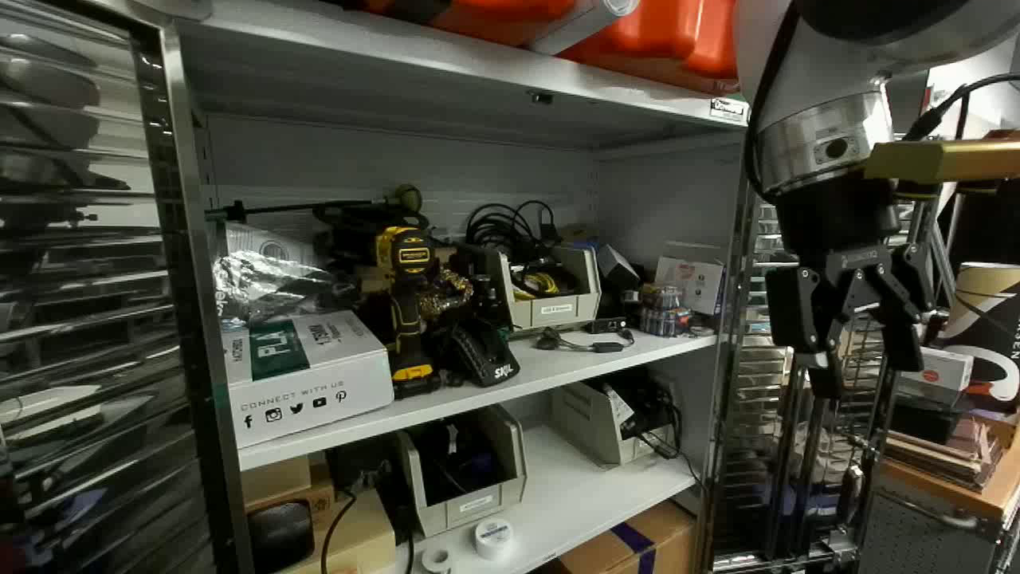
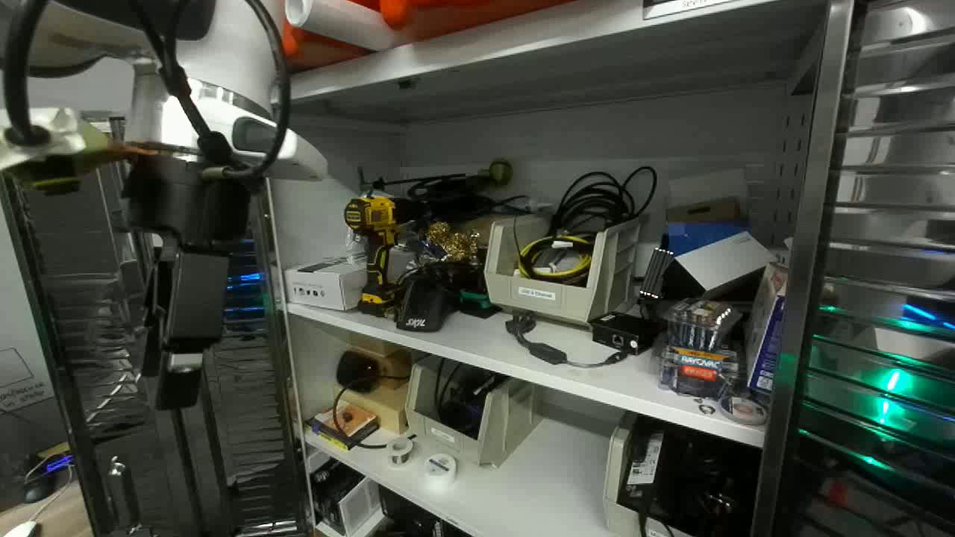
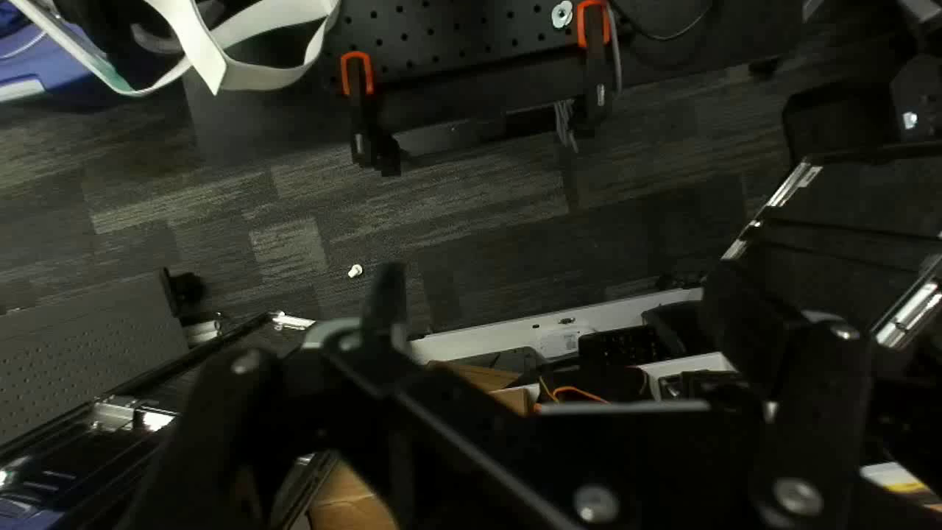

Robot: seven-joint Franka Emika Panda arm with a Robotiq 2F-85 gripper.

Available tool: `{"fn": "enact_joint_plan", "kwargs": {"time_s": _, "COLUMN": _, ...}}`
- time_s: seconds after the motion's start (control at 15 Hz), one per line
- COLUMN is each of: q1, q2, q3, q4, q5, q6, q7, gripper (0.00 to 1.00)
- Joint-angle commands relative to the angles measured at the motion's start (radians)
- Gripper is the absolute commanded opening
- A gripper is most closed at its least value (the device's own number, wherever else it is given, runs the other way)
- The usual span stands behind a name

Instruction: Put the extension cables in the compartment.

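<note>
The extension cables, black cords in loose loops, show on the upper shelf in both exterior views [image 1: 502, 227] [image 2: 597, 200]. They rise above the back of a grey bin [image 1: 550, 312] [image 2: 537, 292]; I cannot tell whether they lie in it or behind it. Yellow cable is in this bin. Lower-shelf grey bins [image 1: 466, 506] [image 1: 586, 418] hold dark items; which compartment is meant is unclear. My gripper [image 1: 867, 363] [image 2: 183, 373] is open and empty, pointing down outside the cabinet. In the wrist view my fingers [image 3: 559, 316] stand apart over floor and cabinet bottom; the cables are out of that view.
A yellow-and-black drill [image 1: 410, 303], a white box [image 1: 311, 375] and a SKIL charger [image 1: 478, 351] stand beside the bin. A black adapter cord [image 2: 552, 352] and battery pack [image 2: 697, 350] lie near the shelf edge [image 1: 542, 359]. Open cabinet doors [image 1: 88, 319] flank the shelves.
</note>
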Motion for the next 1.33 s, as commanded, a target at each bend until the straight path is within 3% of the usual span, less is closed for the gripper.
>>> {"fn": "enact_joint_plan", "kwargs": {"time_s": 0.0, "q1": 0.005, "q2": 0.000, "q3": -0.004, "q4": 0.005, "q5": -0.002, "q6": -0.002, "q7": 0.002, "gripper": 1.00}}
{"fn": "enact_joint_plan", "kwargs": {"time_s": 0.6, "q1": 0.006, "q2": 0.037, "q3": -0.001, "q4": 0.022, "q5": -0.030, "q6": 0.022, "q7": -0.020, "gripper": 1.00}}
{"fn": "enact_joint_plan", "kwargs": {"time_s": 0.93, "q1": 0.004, "q2": 0.261, "q3": -0.012, "q4": 0.111, "q5": -0.091, "q6": 0.132, "q7": -0.080, "gripper": 1.00}}
{"fn": "enact_joint_plan", "kwargs": {"time_s": 1.27, "q1": 0.012, "q2": 0.520, "q3": -0.042, "q4": 0.266, "q5": -0.174, "q6": 0.241, "q7": -0.258, "gripper": 1.00}}
